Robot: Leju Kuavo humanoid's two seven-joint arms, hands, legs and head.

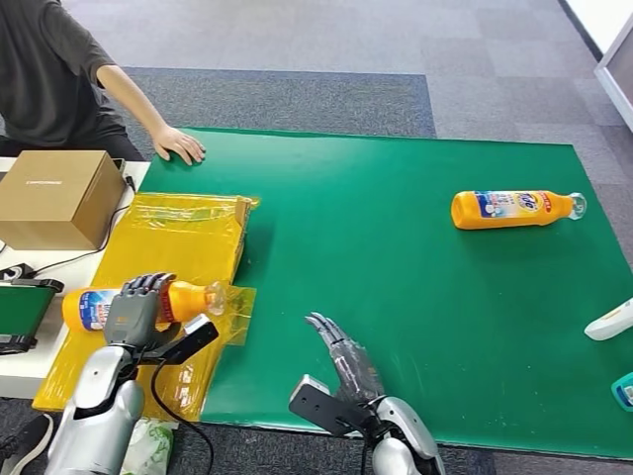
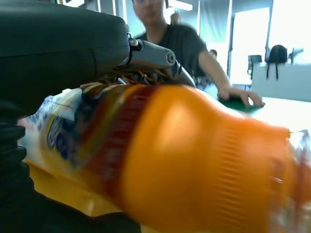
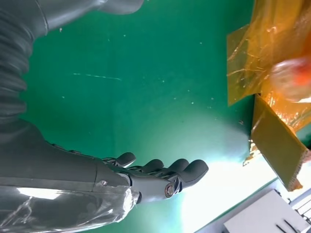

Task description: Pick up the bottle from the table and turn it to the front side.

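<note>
My left hand [image 1: 138, 307] is wrapped over the middle of an orange plastic bottle with a blue-and-white label and a clear cap [image 1: 141, 303], its dark fingers [image 1: 149, 285] curled across the top of the body so that the bottle is held firmly in my grip. The bottle lies on its side above the wrinkled yellow plastic sheet [image 1: 171, 242] that covers the left end of the table, its cap pointing toward the green mat [image 1: 388, 287] and its base toward the table's left edge. In my left wrist view the same bottle [image 2: 176, 160] is blurred and very close, with my fingers [image 2: 154, 58] arched over it and the ribbed neck running out toward the cap. My right hand [image 1: 351, 371] hovers low over the near edge of the green mat, holding nothing, with its fingers stretched out and slightly apart; the right wrist view shows those fingers [image 3: 172, 172] extended above bare green surface. A second orange bottle with a clear cap [image 1: 515, 209] lies on its side far off on the right part of the mat, well apart from both my hands. A person in a dark shirt rests a hand [image 1: 178, 144] flat on the far left corner of the mat, and a brown cardboard box [image 1: 55, 198] sits beside the yellow sheet.
</note>
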